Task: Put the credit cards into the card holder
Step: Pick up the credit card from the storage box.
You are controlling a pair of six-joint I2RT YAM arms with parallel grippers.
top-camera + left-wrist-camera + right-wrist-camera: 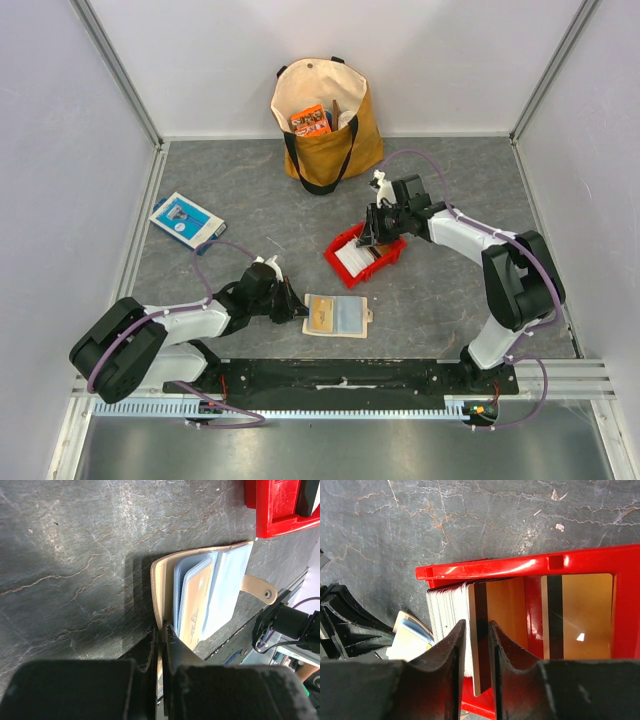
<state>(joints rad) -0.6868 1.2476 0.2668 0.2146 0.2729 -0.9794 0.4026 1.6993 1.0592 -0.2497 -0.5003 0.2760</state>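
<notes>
Right claw (pixel 477 626) hangs over the credit cards (pixel 447 615), a pale stack standing on edge in 1 compartment of the red tray (pixel 485 567). Its 2 fingers closely straddle the front orange-brown card (pixel 502 610), the one with the dark stripe. Whether they are clenched on it I cannot tell. A second orange-brown card (pixel 580 615) lies flat in the neighbouring compartment.

Near the tray but apart from it, the card holder (pixel 335 315) lies open on the counter (pixel 440 300) with its clear sleeves up. An orange card (pixel 197 597) shows in 1 sleeve.

Left claw (pixel 162 630) is clenched, with its tips touching the holder's left edge. Whether the beige cover is nipped between them is unclear. The snap tab (pixel 260 589) sticks out on the opposite side.

At the back of the counter stands a tan tote bag (pixel 325 140) with an orange packet (pixel 311 120) inside. A blue-and-white box (pixel 185 220) lies at the far left.
</notes>
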